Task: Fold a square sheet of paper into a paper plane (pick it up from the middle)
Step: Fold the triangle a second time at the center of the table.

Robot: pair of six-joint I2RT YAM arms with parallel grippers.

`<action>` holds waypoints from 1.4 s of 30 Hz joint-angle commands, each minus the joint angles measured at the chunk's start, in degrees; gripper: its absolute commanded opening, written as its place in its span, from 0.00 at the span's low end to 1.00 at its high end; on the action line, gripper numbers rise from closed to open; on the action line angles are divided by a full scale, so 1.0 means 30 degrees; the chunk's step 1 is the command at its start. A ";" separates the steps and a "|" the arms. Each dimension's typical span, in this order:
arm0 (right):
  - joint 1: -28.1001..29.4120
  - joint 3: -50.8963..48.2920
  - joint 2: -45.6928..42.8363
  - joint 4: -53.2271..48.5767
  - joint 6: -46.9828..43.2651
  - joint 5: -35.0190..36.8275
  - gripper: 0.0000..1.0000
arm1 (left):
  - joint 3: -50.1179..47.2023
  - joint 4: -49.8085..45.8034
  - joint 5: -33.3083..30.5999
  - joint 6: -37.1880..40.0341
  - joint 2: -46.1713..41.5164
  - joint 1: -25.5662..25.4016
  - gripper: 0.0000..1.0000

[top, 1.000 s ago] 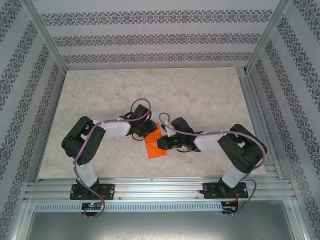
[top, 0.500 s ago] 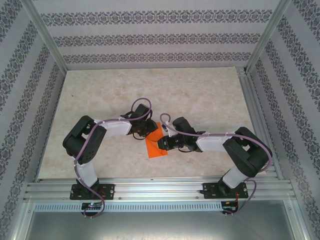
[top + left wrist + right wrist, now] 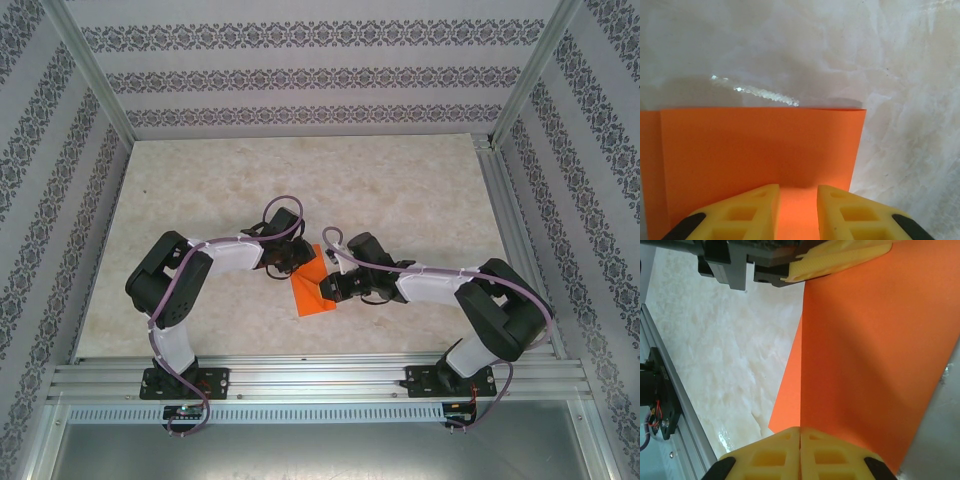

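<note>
The square sheet of paper (image 3: 311, 297) is bright orange and lies folded on the marble table between both arms. In the right wrist view a flap of the sheet (image 3: 865, 355) stands up, and its edge runs straight into the seam of my right gripper (image 3: 800, 432), which is shut on it. My left gripper (image 3: 798, 192) rests low over the sheet (image 3: 760, 145) with its yellow fingers apart; orange paper shows in the gap. From above, the left gripper (image 3: 297, 263) sits at the sheet's far corner and the right gripper (image 3: 326, 288) at its right edge.
An aluminium rail (image 3: 670, 405) runs along the table's near edge, in front of the paper. Patterned walls and metal posts (image 3: 95, 80) enclose the table. Open marble surface (image 3: 400, 180) lies beyond the grippers.
The right arm's elbow has swung out to the right and its gripper has edged slightly right. The left arm and the sheet have barely moved.
</note>
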 commanded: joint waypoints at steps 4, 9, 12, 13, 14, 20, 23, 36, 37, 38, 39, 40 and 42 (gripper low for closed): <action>-0.0139 0.0452 -0.0490 0.0027 -0.0249 -0.0421 0.16 | 0.0265 -0.0997 -0.0385 0.0486 0.0158 -0.0177 0.29; -0.0013 0.0294 -0.0315 0.0524 -0.0114 -0.0331 0.17 | 0.0268 -0.1009 -0.0385 0.0471 0.0170 -0.0218 0.28; 0.0022 0.0250 -0.0376 0.0515 -0.0114 -0.0214 0.14 | 0.0243 -0.0997 -0.0356 0.0472 0.0161 -0.0230 0.28; -0.0015 0.0235 -0.0411 0.0558 -0.0112 -0.0259 0.11 | 0.0244 -0.1008 -0.0353 0.0481 0.0159 -0.0207 0.28; -0.0023 0.0234 -0.0433 0.0528 -0.0120 -0.0344 0.11 | 0.0264 -0.0998 -0.0327 0.0496 0.0145 -0.0217 0.28; -0.0367 0.0675 -0.0137 0.0151 -0.0517 -0.0981 0.05 | 0.0670 -0.1177 -0.0354 0.1339 -0.0416 -0.0215 0.29; -0.0606 0.1073 0.0530 0.0205 -0.0589 -0.1748 0.05 | 0.1152 -0.1777 -0.0602 0.2033 -0.1174 -0.0206 0.31; -0.1580 0.3448 0.3291 -0.0789 -0.1347 -0.3899 0.06 | -0.0102 -0.4390 -0.3821 0.2535 -0.5580 -0.0206 0.38; -0.1706 0.3643 0.3350 -0.1127 -0.1557 -0.4064 0.06 | -0.0452 -0.4220 -0.3679 0.2544 -0.5904 -0.0206 0.38; -0.1796 0.3773 0.3353 -0.1403 -0.1726 -0.4106 0.06 | -0.0727 -0.4043 -0.3516 0.2492 -0.6138 -0.0224 0.37; -0.1909 0.3972 0.3353 -0.1875 -0.1930 -0.4153 0.06 | -0.1047 -0.3812 -0.3320 0.2465 -0.6349 -0.0265 0.37; -0.2008 0.4168 0.3328 -0.2501 -0.2248 -0.4252 0.06 | -0.1277 -0.3656 -0.3124 0.2429 -0.6515 -0.0308 0.37; -0.2152 0.4333 0.3129 -0.3426 -0.2832 -0.4084 0.07 | -0.1599 -0.3364 -0.2786 0.2508 -0.6636 -0.0451 0.37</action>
